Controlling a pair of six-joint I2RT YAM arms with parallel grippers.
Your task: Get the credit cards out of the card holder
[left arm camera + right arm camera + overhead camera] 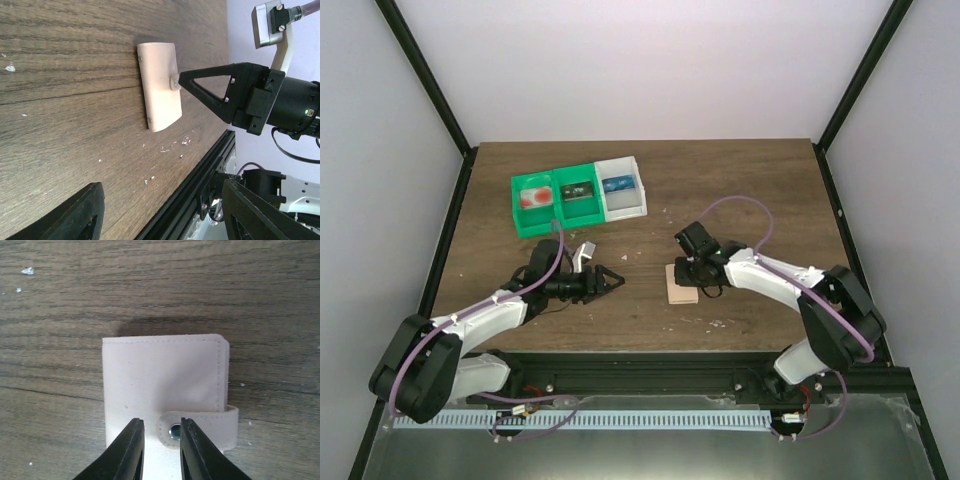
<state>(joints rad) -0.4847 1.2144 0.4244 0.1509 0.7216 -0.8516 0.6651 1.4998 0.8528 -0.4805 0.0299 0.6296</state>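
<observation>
The card holder [680, 284] lies closed and flat on the table, pale tan, its strap snapped shut. It also shows in the left wrist view [159, 85] and the right wrist view [165, 385]. My right gripper [162, 440] hangs right over it [688, 272], jaws a narrow gap apart, with the strap's snap end between the tips. My left gripper [610, 280] is wide open and empty [165, 220], to the left of the holder. A red and white card [533, 197], a dark card [578, 190] and a blue card [617, 184] lie in the trays.
Two green trays [520, 222] and a white tray [630, 209] stand side by side at the back left of the table. Small white flecks [172, 146] lie on the wood near the front edge rail [200, 175].
</observation>
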